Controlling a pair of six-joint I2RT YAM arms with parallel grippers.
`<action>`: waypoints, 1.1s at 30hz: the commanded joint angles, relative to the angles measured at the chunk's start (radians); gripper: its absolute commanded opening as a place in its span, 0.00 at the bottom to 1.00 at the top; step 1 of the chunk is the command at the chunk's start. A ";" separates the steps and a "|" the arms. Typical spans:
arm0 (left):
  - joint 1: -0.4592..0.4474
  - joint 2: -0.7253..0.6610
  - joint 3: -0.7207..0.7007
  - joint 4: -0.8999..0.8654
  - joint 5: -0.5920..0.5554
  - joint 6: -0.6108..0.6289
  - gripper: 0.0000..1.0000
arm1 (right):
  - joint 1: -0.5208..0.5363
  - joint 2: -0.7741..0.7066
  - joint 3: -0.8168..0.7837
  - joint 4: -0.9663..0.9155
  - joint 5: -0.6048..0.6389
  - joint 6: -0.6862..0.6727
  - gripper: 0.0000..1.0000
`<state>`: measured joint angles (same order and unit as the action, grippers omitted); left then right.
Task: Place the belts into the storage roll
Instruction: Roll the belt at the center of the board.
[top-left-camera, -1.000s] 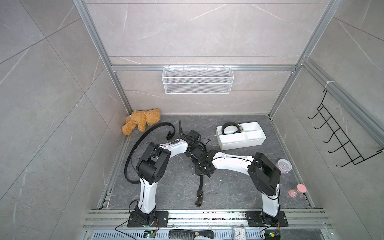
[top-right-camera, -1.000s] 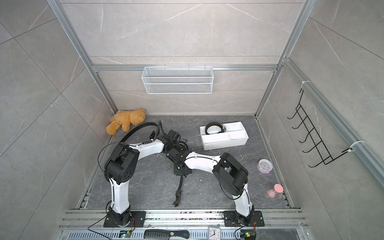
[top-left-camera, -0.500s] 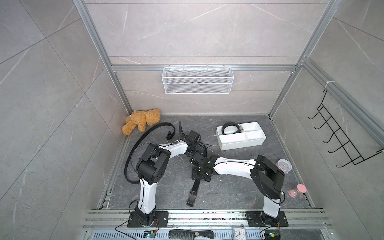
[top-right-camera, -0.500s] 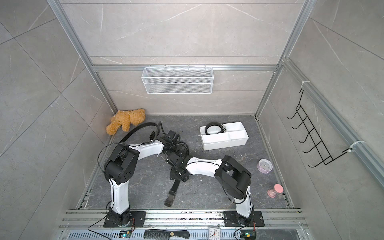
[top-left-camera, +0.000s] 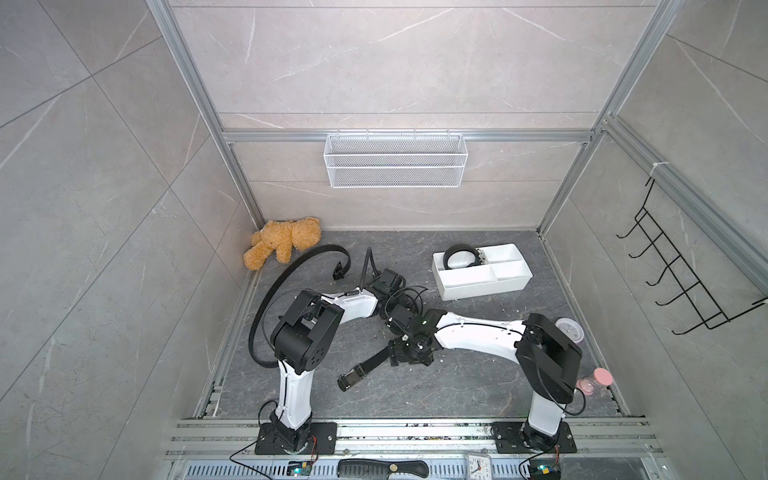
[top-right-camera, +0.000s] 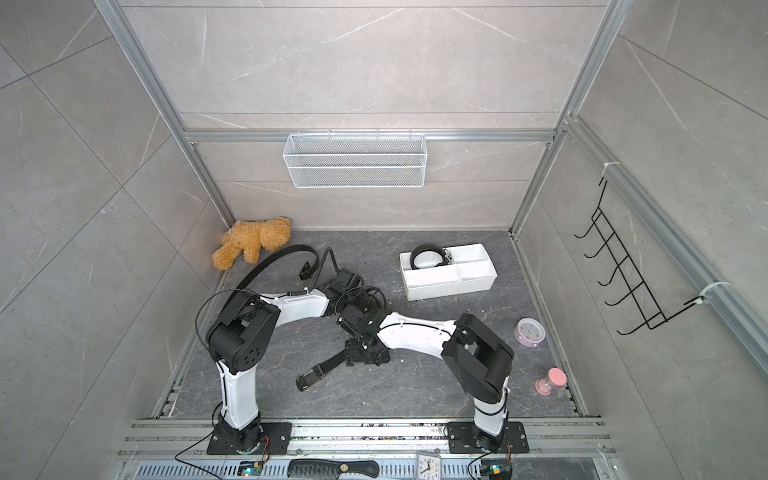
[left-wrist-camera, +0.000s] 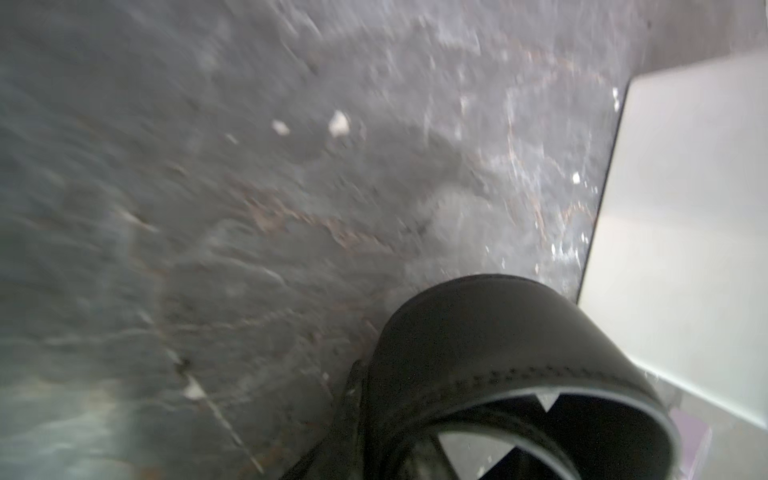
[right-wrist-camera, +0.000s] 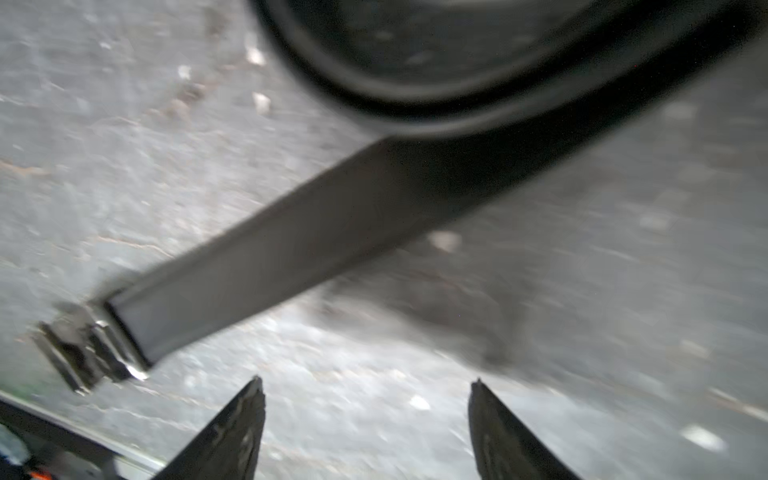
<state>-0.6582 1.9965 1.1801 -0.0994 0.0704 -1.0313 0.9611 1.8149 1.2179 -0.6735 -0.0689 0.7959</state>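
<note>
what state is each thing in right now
tray: upright, three compartments empty
coiled belt: rolled, in a back tray compartment
half-rolled belt: part coiled, buckle tail on the floor
long belt: unrolled, arced on the floor
left gripper: shut, seemingly pinching the half-rolled belt
right gripper: open, empty
basket: hung up, looks empty
</note>
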 joint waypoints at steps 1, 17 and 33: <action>-0.050 0.144 -0.099 -0.267 0.130 0.011 0.00 | -0.086 -0.073 -0.029 -0.111 0.073 -0.092 0.79; -0.050 0.117 -0.047 -0.379 0.078 0.042 0.00 | -0.274 0.043 0.083 0.130 0.095 -0.160 0.83; -0.050 0.127 -0.028 -0.408 0.066 0.044 0.00 | -0.274 -0.009 0.031 0.172 0.052 -0.124 0.81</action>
<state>-0.6651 2.0075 1.2427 -0.1905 0.0795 -0.9752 0.6857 1.7542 1.2343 -0.5247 0.0113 0.6563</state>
